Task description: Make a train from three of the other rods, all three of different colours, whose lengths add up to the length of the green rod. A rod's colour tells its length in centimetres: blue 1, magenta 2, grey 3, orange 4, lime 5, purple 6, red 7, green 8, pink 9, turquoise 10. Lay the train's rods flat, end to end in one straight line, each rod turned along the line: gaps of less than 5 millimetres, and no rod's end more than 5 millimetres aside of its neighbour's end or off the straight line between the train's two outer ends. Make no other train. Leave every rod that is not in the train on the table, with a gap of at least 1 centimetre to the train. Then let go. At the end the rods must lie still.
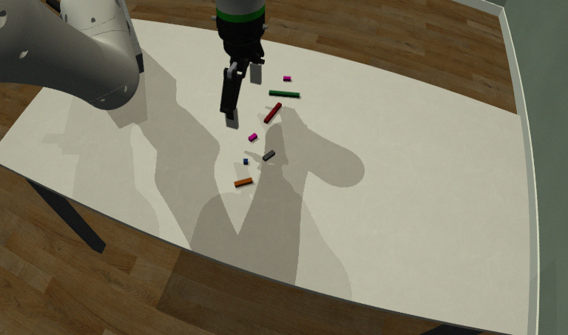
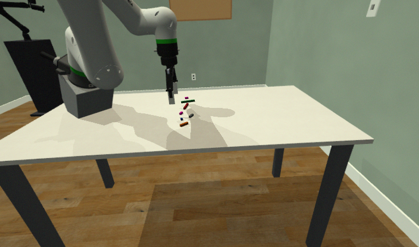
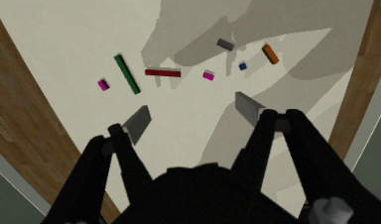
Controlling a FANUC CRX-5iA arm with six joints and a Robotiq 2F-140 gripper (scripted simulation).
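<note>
My gripper [image 1: 243,98] hangs wide open and empty toward the counter's [image 1: 418,197] far edge, left of the rods. Blue [image 1: 245,161], orange [image 1: 243,182], magenta [image 1: 252,137], grey [image 1: 268,155], red [image 1: 272,112] and green [image 1: 284,93] lie scattered mid-counter. They look light, stiff and slippery (no containers anywhere), so I'd pinch each across its long sides at mid-length.
</note>
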